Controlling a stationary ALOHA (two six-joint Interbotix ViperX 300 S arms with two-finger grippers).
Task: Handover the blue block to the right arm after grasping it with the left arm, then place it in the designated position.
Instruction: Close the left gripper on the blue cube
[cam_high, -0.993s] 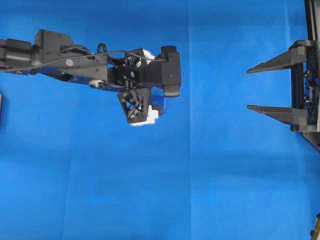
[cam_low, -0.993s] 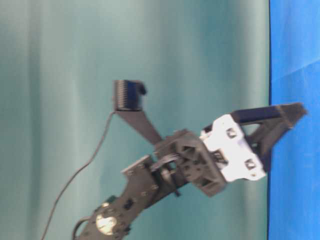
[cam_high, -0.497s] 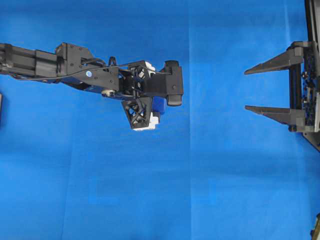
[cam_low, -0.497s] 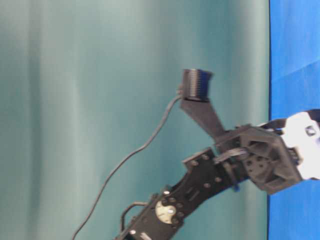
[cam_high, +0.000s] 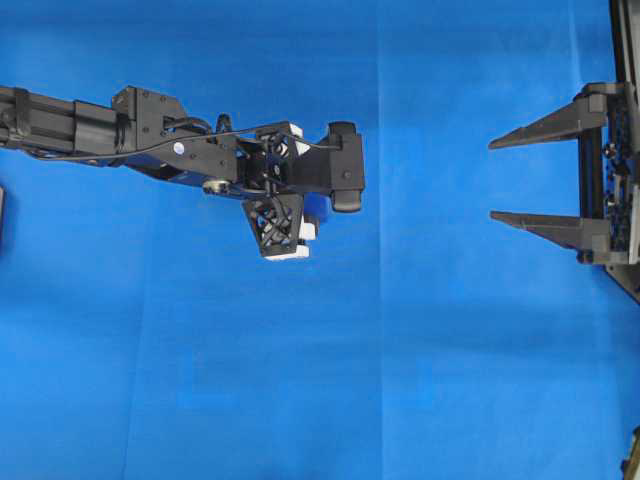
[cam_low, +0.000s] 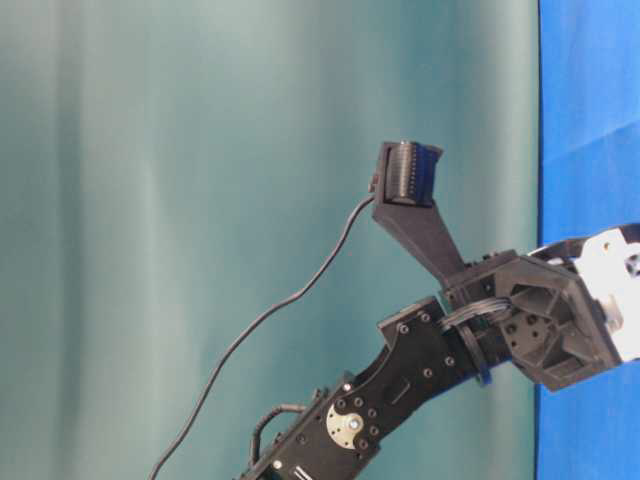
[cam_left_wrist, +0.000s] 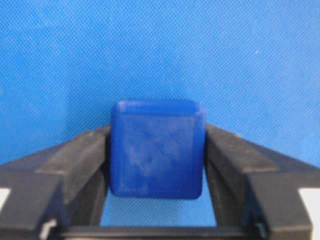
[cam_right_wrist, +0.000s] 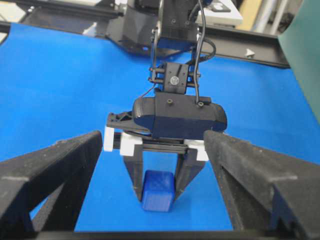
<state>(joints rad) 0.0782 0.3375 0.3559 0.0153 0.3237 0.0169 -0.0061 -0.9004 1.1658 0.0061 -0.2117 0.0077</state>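
Reaching across the blue-draped worktop (cam_high: 450, 380), the left arm (cam_high: 120, 130) has come down lower than a second ago, and its white-trimmed tool (cam_right_wrist: 159, 187), then spread wide, has drawn in until both fingers (cam_left_wrist: 75, 160) press the flanks of the single blue block (cam_left_wrist: 156, 148), which sits on the cloth between them. Opposite, one right arm's all-black tool (cam_high: 500, 178) has stayed put, its two prongs gaping apart and bare. Two arms, one block.
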